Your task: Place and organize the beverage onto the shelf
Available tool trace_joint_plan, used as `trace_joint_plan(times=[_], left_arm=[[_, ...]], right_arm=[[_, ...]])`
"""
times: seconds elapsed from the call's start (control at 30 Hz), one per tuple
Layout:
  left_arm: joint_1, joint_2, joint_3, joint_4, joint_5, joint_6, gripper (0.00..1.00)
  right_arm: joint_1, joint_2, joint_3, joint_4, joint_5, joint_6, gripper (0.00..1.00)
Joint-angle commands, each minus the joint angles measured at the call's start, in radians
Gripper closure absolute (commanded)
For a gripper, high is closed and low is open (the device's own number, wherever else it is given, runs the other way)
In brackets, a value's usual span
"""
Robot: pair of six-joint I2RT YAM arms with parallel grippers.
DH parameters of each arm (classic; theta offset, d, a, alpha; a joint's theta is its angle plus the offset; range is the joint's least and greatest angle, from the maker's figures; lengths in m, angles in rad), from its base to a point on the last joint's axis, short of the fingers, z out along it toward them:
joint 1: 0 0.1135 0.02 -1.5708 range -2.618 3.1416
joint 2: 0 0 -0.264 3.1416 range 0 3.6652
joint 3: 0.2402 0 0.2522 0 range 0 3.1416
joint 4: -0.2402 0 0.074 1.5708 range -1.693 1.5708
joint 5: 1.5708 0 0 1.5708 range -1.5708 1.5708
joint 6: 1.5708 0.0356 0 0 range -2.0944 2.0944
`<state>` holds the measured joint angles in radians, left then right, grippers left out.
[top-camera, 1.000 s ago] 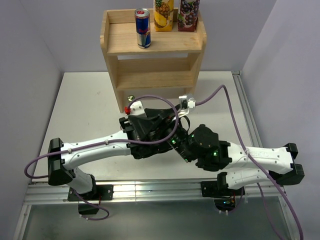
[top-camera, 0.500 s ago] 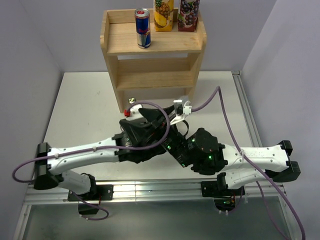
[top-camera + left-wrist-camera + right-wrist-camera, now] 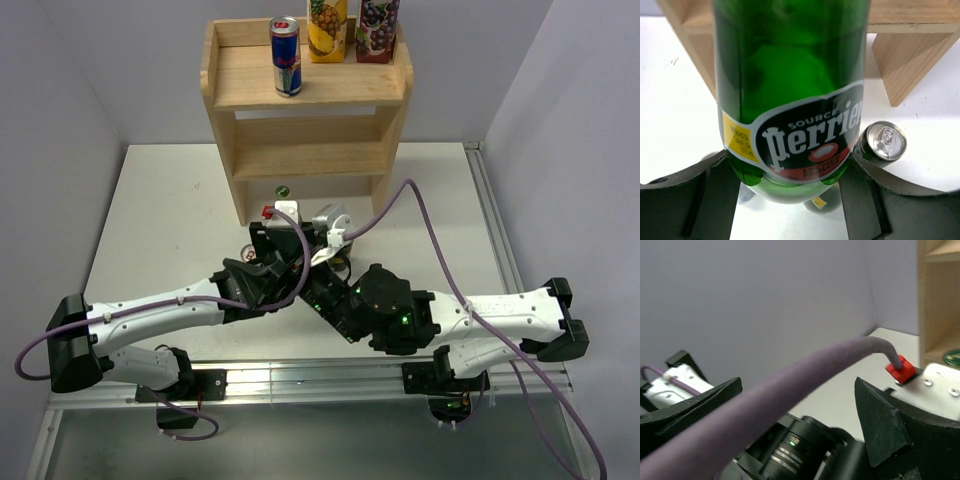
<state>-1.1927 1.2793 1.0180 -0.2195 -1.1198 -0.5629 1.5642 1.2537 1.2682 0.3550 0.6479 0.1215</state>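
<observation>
Glass governs the handling: the green glass Perrier bottle (image 3: 790, 90) is rigid, heavy for its width, smooth and breakable. By my judgement it wants a firm hold low on the labelled body, kept upright and set down gently. The left claw (image 3: 790, 175) is clamped on it there, one finger either side of the body. From above, its green cap (image 3: 283, 190) shows at six o'clock of the light two-tier wooden shelf (image 3: 310, 100), just before the lower bay. Whether it rests on the white counter (image 3: 170, 220) or hangs above it I cannot tell.

A small silver-topped can (image 3: 885, 141) stands on the counter at four o'clock of the bottle in the left wrist view, close beside it. The right claw (image 3: 799, 385) is spread apart with nothing in it, and a purple cable (image 3: 805, 370) crosses before it.

On the top board a blue-and-silver can (image 3: 286, 56) stands in front, with a pineapple juice carton (image 3: 327, 30) and a grape juice carton (image 3: 377, 30) behind toward one o'clock. Plain grey walls close three sides, so room is tight.
</observation>
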Motion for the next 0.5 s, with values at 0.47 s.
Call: trace_joint_plan(times=[0.47], left_arm=[[0.217,-0.028,0.123,0.177,0.215,0.236,1.0]], right_arm=[[-0.053,-0.425,-0.096,0.305,0.357,-0.591,0.0]])
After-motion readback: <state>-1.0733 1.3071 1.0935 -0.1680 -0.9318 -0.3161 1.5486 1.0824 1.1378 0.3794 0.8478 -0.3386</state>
